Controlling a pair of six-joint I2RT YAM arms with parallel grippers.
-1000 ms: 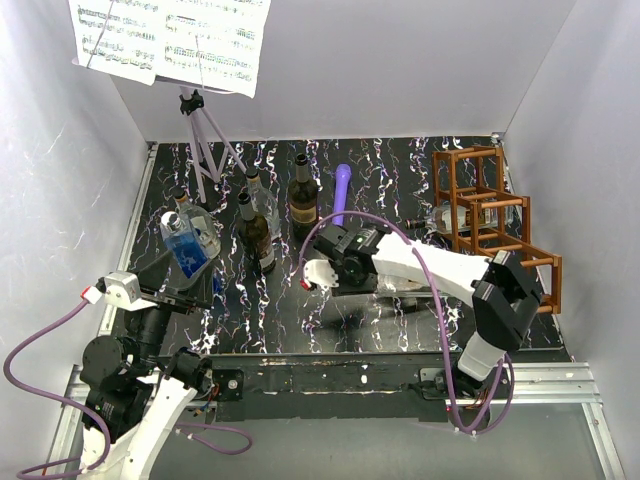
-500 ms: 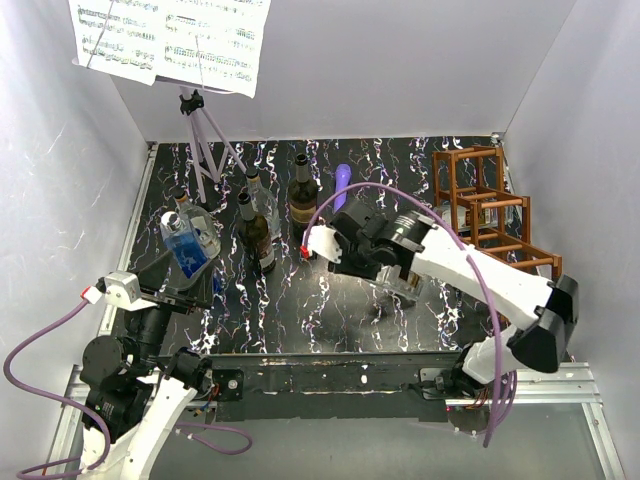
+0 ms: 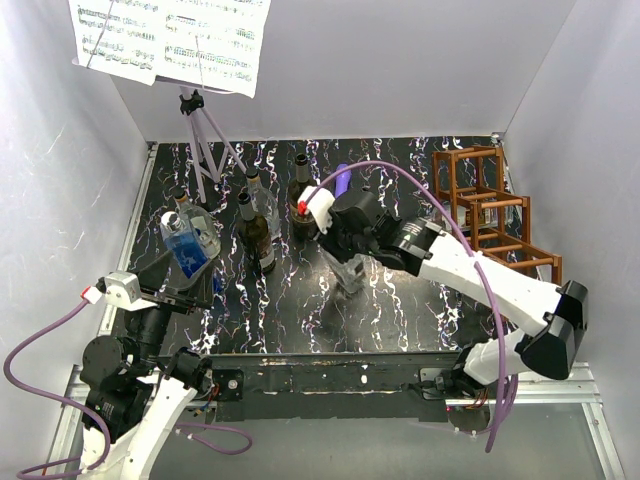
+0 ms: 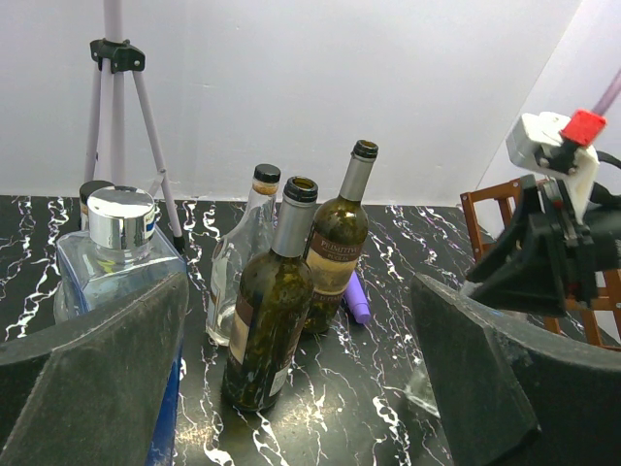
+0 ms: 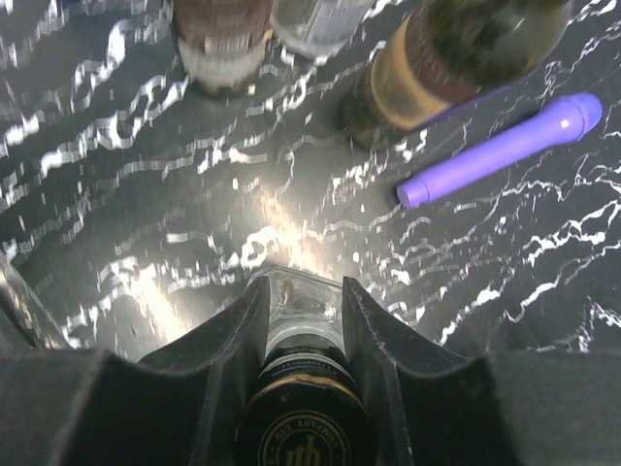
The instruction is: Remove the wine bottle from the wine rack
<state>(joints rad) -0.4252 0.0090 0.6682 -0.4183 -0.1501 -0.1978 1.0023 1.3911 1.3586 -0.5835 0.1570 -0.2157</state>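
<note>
Right arm [image 3: 480, 275] reaches from its base at the near right, stretched long and leftward towards the middle, elbow out by the right wall. The wrist tips over and the right gripper [image 5: 304, 335] points down at a slant, its fingers [image 5: 233, 340] pinched tight on the neck of the wine bottle [image 5: 296, 291]. Over at the near left, the left arm [image 3: 140, 400] sits folded close to its base. The left gripper [image 4: 296, 330] is level and faces the far side, jaws spread wide, gripping nothing.

wine bottle [image 3: 348, 272]: clear glass, upright, neck in right pincer [image 5: 304, 296] | wine rack [image 3: 497, 201]: reddish-brown, stepped, far right
</note>
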